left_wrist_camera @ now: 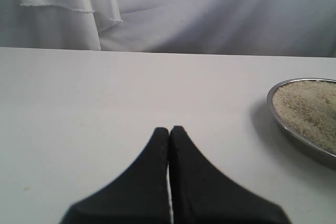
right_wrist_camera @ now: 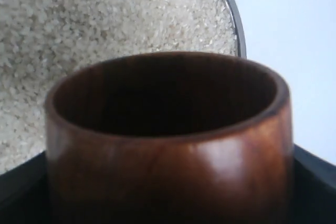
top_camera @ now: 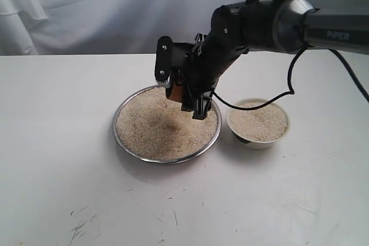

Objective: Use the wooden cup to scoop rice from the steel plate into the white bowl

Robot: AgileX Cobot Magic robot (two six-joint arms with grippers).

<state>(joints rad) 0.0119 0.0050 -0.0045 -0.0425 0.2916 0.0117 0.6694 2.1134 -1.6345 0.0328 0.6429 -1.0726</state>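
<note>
The steel plate [top_camera: 118,136] sits mid-table, filled with rice [top_camera: 155,128]. Over its far side hangs my right gripper [top_camera: 183,95], shut on the wooden cup [top_camera: 176,91], which is mostly hidden between the fingers in the exterior view. In the right wrist view the wooden cup [right_wrist_camera: 168,145] fills the picture, its dark interior showing no grains, with rice [right_wrist_camera: 79,19] and the plate's rim [right_wrist_camera: 233,17] beyond it. The white bowl [top_camera: 258,137] stands just right of the plate, holding rice [top_camera: 259,120]. My left gripper [left_wrist_camera: 169,129] is shut on nothing, high over bare table left of the steel plate [left_wrist_camera: 294,136].
A white cloth backdrop [top_camera: 104,10] hangs behind the white table [top_camera: 57,171]. A black cable [top_camera: 271,99] loops from the right arm down over the bowl's far side. Faint scuff marks [top_camera: 81,226] mark the table's front left.
</note>
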